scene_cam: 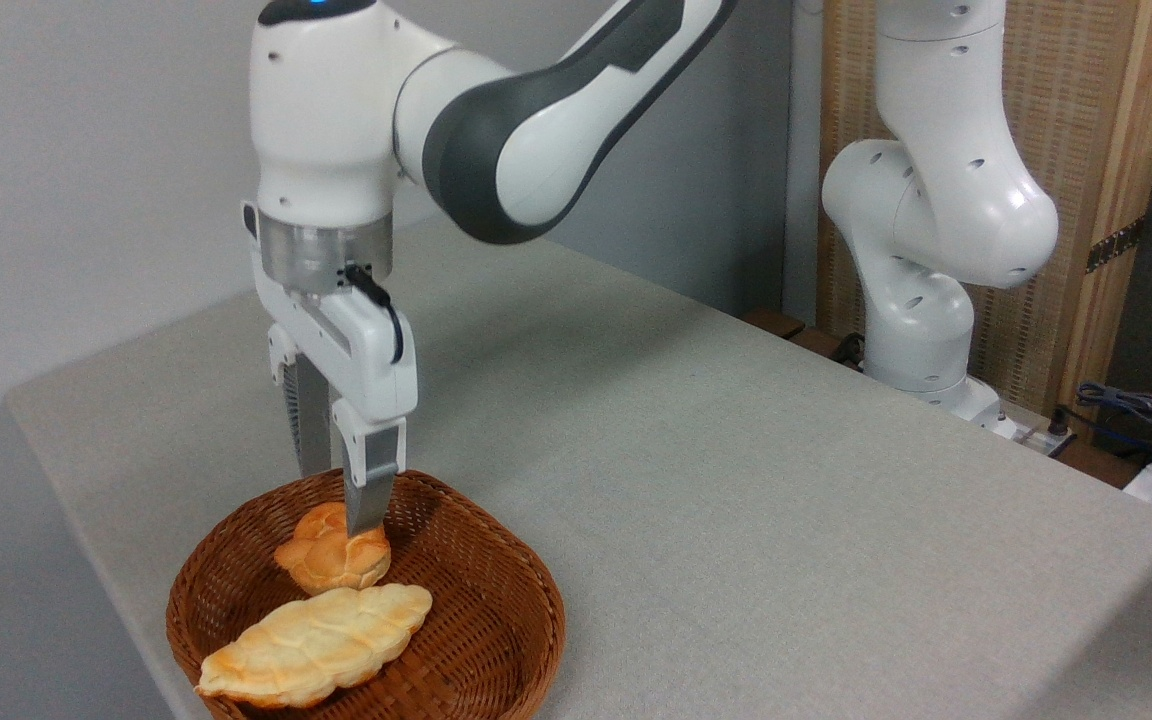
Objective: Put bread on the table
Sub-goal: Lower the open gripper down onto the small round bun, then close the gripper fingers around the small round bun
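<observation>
- The bread (331, 553) lies in the basket (496, 640), toward its back left, not on the table (736, 480).
- The gripper (336, 500) hangs straight above it, fingers (368, 500) pointing down and fully open; the front fingertip overlaps the bun's top, though I cannot tell if it touches. It holds nothing.
- The loaf (316, 645) lies just in front of the bun, touching it.
- The arm's base (921, 340) stands at the table's far right edge.

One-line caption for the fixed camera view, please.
Open gripper coming down above the small bun in the wicker basket, with the braided loaf beside it.
</observation>
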